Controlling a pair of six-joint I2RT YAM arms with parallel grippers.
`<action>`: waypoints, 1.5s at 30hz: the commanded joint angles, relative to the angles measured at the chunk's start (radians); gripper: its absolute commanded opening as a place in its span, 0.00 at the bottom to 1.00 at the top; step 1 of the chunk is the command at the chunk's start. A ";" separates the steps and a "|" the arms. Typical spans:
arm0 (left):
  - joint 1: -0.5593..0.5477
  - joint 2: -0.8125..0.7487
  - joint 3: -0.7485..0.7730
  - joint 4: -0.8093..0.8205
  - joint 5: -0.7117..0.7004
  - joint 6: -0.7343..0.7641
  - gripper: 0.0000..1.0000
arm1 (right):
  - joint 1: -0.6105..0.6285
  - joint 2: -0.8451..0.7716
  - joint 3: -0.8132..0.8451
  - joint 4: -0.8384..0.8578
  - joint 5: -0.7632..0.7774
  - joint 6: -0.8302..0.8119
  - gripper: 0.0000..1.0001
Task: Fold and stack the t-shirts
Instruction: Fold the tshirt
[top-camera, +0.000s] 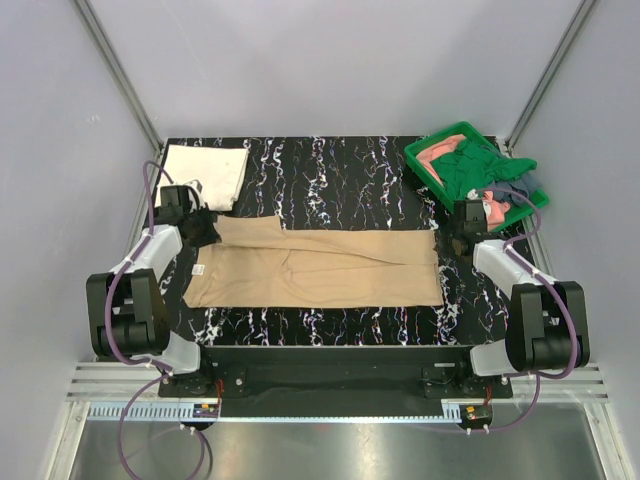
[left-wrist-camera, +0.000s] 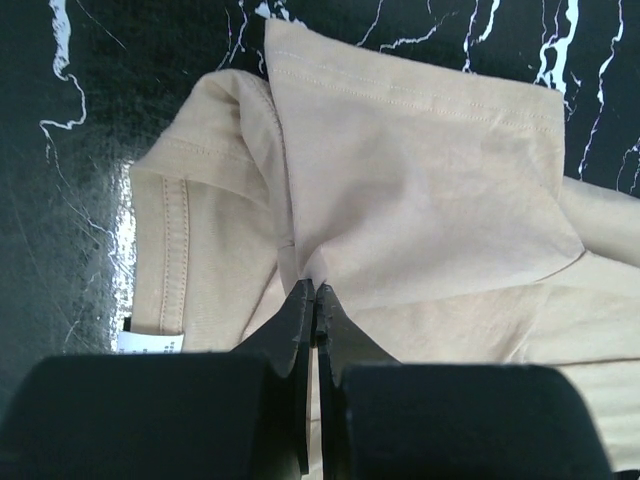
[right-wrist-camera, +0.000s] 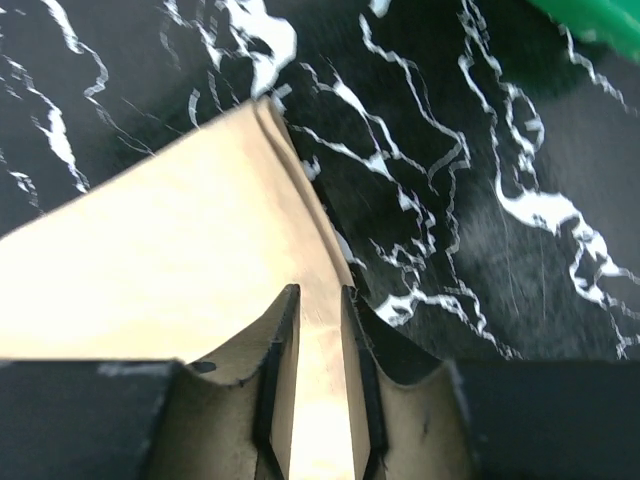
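Observation:
A tan t-shirt (top-camera: 320, 265) lies folded into a long band across the middle of the black marbled table. My left gripper (top-camera: 203, 228) is at its left end. In the left wrist view the gripper (left-wrist-camera: 314, 290) is shut on a raised fold of the tan cloth (left-wrist-camera: 420, 170). My right gripper (top-camera: 450, 238) is at the band's far right corner. In the right wrist view its jaws (right-wrist-camera: 318, 292) stand a narrow gap apart with the tan hem (right-wrist-camera: 170, 260) between them. A folded cream-white t-shirt (top-camera: 207, 172) lies at the back left.
A green plastic tray (top-camera: 440, 135) at the back right holds a dark green shirt (top-camera: 470, 165), a salmon-pink one (top-camera: 435, 160) and a grey-blue one (top-camera: 515, 190). The tray's corner shows in the right wrist view (right-wrist-camera: 600, 20). A white label (left-wrist-camera: 148, 343) shows at the tan shirt's collar.

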 joint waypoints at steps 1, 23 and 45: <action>0.005 -0.034 -0.009 0.006 0.037 -0.006 0.02 | 0.002 -0.022 0.044 -0.062 0.045 0.052 0.30; 0.005 -0.157 0.049 -0.192 -0.427 -0.118 0.36 | 0.130 0.100 0.169 -0.062 -0.202 0.100 0.30; -0.190 0.140 0.230 -0.117 -0.056 -0.200 0.40 | 0.494 0.495 0.438 -0.052 -0.180 0.052 0.21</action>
